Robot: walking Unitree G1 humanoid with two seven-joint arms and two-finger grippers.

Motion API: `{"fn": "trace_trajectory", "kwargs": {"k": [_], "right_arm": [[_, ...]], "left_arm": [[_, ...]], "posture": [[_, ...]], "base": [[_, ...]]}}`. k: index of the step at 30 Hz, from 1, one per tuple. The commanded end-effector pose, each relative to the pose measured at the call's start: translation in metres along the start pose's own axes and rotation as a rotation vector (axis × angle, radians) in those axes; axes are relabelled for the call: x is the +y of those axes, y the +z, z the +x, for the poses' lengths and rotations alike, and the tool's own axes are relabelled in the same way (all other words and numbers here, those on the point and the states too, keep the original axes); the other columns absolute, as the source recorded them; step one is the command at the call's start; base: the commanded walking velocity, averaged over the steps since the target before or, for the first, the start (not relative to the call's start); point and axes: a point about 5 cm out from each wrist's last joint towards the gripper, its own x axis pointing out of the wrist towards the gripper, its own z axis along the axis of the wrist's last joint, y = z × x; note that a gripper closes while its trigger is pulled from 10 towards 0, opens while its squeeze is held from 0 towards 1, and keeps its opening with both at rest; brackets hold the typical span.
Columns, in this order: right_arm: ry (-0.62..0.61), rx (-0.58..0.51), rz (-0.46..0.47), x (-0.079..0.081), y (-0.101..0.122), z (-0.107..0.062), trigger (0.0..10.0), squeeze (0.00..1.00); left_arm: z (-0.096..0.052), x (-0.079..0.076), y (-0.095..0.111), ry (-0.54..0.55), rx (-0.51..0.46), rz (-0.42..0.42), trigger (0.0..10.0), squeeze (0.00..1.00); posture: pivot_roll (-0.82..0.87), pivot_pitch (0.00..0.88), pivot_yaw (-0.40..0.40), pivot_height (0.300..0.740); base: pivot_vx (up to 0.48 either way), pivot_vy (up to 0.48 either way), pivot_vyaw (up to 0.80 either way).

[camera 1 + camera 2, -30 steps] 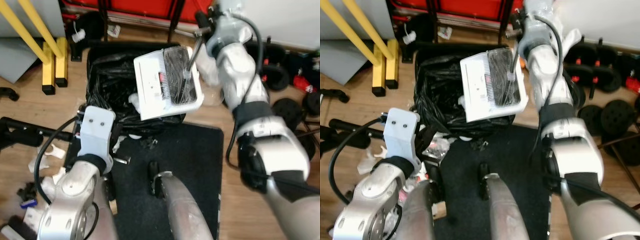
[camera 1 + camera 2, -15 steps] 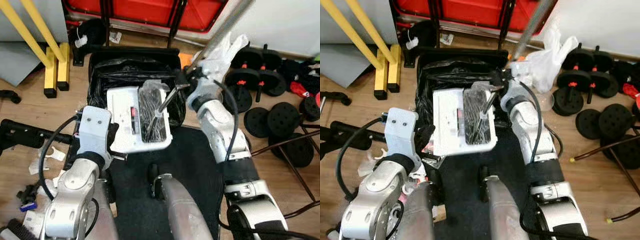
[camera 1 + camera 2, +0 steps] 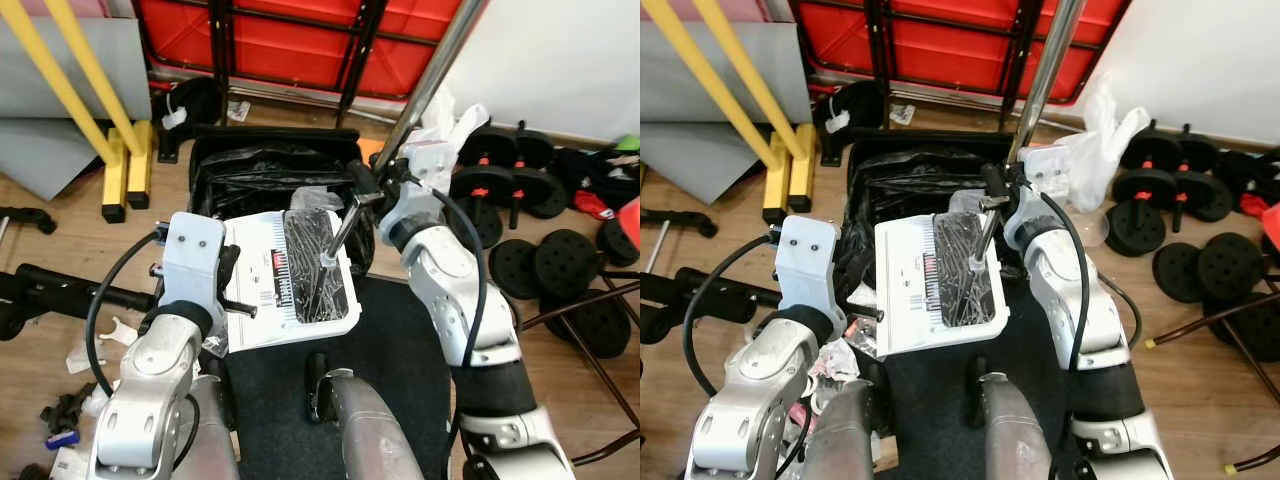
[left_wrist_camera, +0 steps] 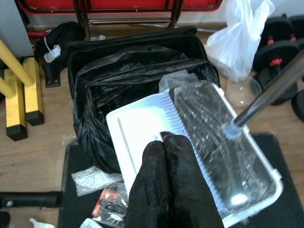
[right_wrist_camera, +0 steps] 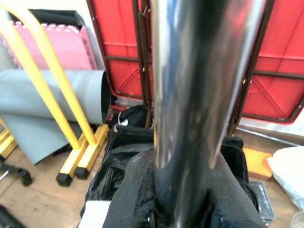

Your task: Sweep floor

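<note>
A white dustpan with comb teeth and a dark brush head wrapped in clear plastic hangs roughly level in front of me, just above the near edge of a black bin lined with a black bag. Its long silver handle slopes up to the right. My right gripper is shut on that handle low down, as the right wrist view shows. My left gripper is shut, its fingertips hovering over the pan's left side.
A black mat lies under me. Yellow frame legs and a black bar stand to the left, with litter on the wood floor. Dumbbell weights, a white plastic bag and a red folded table lie beyond.
The dustpan came down from its tipped position over the bin and now hangs lower, flatter and nearer my left gripper. My right arm dropped with it. The camera also shifted.
</note>
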Motion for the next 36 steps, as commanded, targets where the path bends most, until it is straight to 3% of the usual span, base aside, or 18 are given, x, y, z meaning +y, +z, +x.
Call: {"fn": "trace_trajectory", "kwargs": {"k": [1,7,8,15,21,25,36], "right_arm": [[-0.012,-0.011,-0.022,-0.002,0.0,-0.007,10.0,0.0],[-0.022,0.037,-0.11,-0.01,-0.017,-0.02,10.0,0.0],[-0.04,0.066,-0.141,-0.016,-0.024,-0.03,10.0,0.0],[-0.069,0.102,-0.156,-0.023,-0.031,-0.043,10.0,0.0],[-0.089,0.123,-0.168,-0.027,-0.037,-0.053,10.0,0.0],[-0.112,0.148,-0.164,-0.033,-0.043,-0.071,10.0,0.0],[-0.104,0.195,-0.157,-0.03,-0.052,-0.086,10.0,0.0]], "left_arm": [[0.0,-0.002,-0.007,0.025,0.018,-0.004,10.0,0.0],[0.0,-0.007,-0.009,-0.027,0.017,-0.027,10.0,0.0],[-0.001,-0.01,-0.013,-0.046,0.029,-0.031,10.0,0.0],[0.002,-0.011,-0.014,-0.033,0.015,-0.052,10.0,0.0],[0.003,-0.016,-0.016,-0.108,0.018,-0.021,10.0,0.0],[-0.001,-0.013,-0.021,-0.069,0.029,-0.024,10.0,0.0],[-0.005,-0.017,-0.031,-0.097,0.058,-0.035,10.0,0.0]], "posture": [[-0.08,0.254,-0.155,0.74],[-0.08,0.221,-0.156,0.74],[-0.08,0.211,-0.155,0.74],[-0.09,0.199,-0.143,0.74],[-0.09,0.177,-0.132,0.74],[-0.09,0.174,-0.137,0.74],[-0.1,0.169,-0.13,0.74]], "base": [[0.0,0.0,0.0],[0.0,0.0,0.0],[0.472,0.0,0.0],[0.135,0.0,0.0],[0.405,0.0,0.0],[0.0,0.0,0.0],[0.15,0.0,0.0]]}}
